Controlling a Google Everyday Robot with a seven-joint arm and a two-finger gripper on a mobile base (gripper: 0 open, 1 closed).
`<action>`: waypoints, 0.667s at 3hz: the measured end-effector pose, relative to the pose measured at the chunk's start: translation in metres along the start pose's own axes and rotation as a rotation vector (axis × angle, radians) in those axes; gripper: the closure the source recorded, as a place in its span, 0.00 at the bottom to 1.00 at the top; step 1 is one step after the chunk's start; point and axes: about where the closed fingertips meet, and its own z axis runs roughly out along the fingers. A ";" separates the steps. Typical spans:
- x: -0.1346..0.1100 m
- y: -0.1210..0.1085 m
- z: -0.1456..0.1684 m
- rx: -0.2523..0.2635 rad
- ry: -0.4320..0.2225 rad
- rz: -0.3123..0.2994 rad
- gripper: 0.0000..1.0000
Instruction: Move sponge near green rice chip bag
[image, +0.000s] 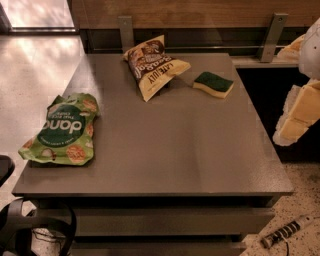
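Note:
The sponge, dark green on top with a pale yellow body, lies flat at the back right of the grey table. The green rice chip bag, light green with a dark green round label, lies at the table's left front edge. My gripper shows as pale cream parts at the right edge of the camera view, beyond the table's right side, apart from the sponge and to its right and nearer the front. It holds nothing that I can see.
A brown and yellow chip bag lies at the back centre, just left of the sponge. Two metal brackets stand against the wooden back wall. A cable and dark gear lie on the floor below the table front.

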 end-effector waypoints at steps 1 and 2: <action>0.021 -0.024 0.022 0.061 -0.095 0.137 0.00; 0.037 -0.053 0.052 0.110 -0.256 0.279 0.00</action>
